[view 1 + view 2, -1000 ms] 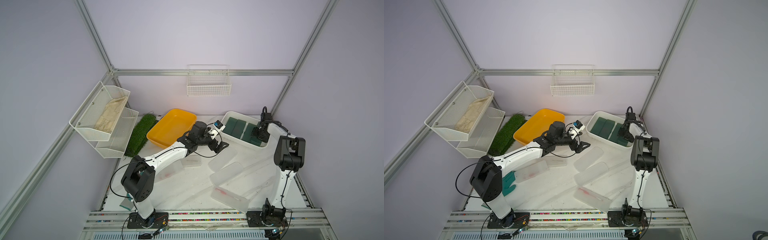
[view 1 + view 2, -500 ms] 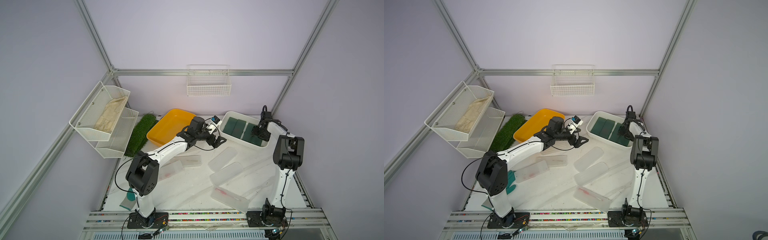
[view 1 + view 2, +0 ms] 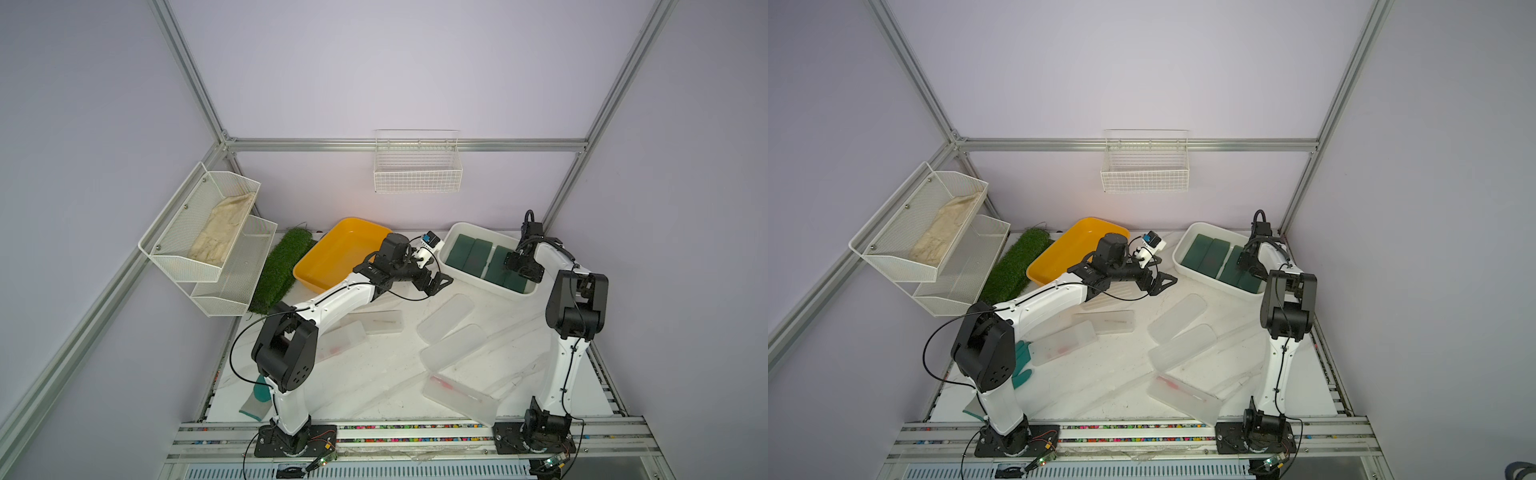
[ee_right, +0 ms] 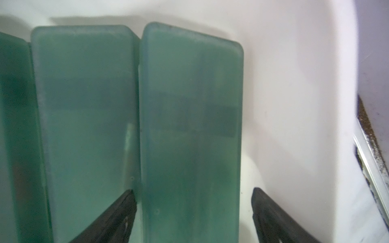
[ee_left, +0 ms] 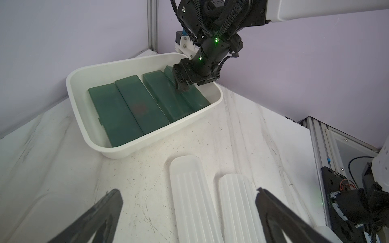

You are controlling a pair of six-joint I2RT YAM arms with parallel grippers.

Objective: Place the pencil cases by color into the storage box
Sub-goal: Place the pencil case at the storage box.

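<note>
Since the right hand (image 4: 193, 190) is spread either side of the last green case (image 4: 189, 115) and not pinching it, with one finger (image 4: 271, 221) standing clear of its edge, I'd call the green half basically done. All four green cases (image 5: 141, 105) lie side by side in the white box (image 5: 147, 138) in the back corner.

The left hand (image 5: 187, 190) hangs just in front of that box, jaws wide, holding nothing, aimed at two clear cases (image 5: 195, 199) lying next to each other. That's what's left imo: six clear cases as far as I can count, all out on the counter (image 3: 374, 374), none in any container. The yellow tub (image 3: 332, 253) beside the box has nothing in it that I can see, so maybe they go there, can't say.

View stuff: only the right wrist cam shows that gap at the finger; in both top views the hand just looks buried in the box. The left wrist cam shows ribs on the clear lids and a reddish blot inside the second green one. The top views give the full count, plus a teal glove (image 3: 1021, 370) by the left arm's base.
</note>
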